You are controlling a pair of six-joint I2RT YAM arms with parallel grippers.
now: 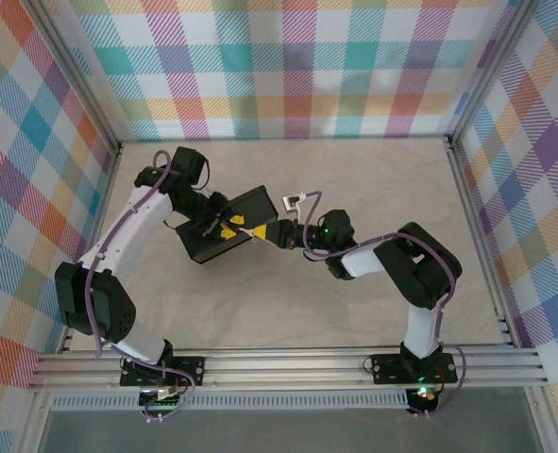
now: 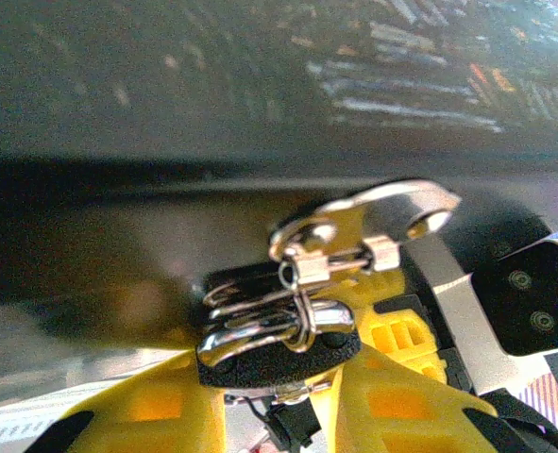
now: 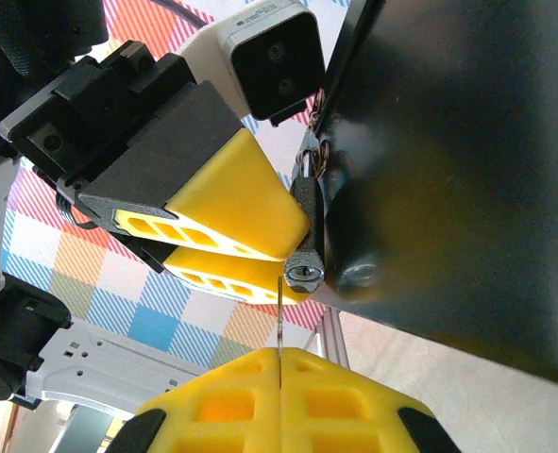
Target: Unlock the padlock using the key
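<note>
The small black padlock (image 2: 279,357) hangs by its silvery shackle (image 2: 260,326) from the metal hasp (image 2: 373,212) of the dark box (image 1: 224,226). My left gripper (image 2: 279,382) is shut on the padlock body, one yellow finger on each side. In the right wrist view the padlock (image 3: 304,269) shows its keyhole end, beside the left gripper's fingers (image 3: 231,212). My right gripper (image 3: 280,354) is shut on the thin silvery key (image 3: 280,316). The key's blade points toward the padlock and its tip stands just left of the keyhole, outside it. Both grippers (image 1: 224,225) (image 1: 265,233) meet at the box's near right edge.
The box (image 3: 448,160) lies on the beige table (image 1: 288,311) left of centre, with bare table in front and to the right. Plaid walls and an aluminium frame (image 1: 288,363) enclose the workspace.
</note>
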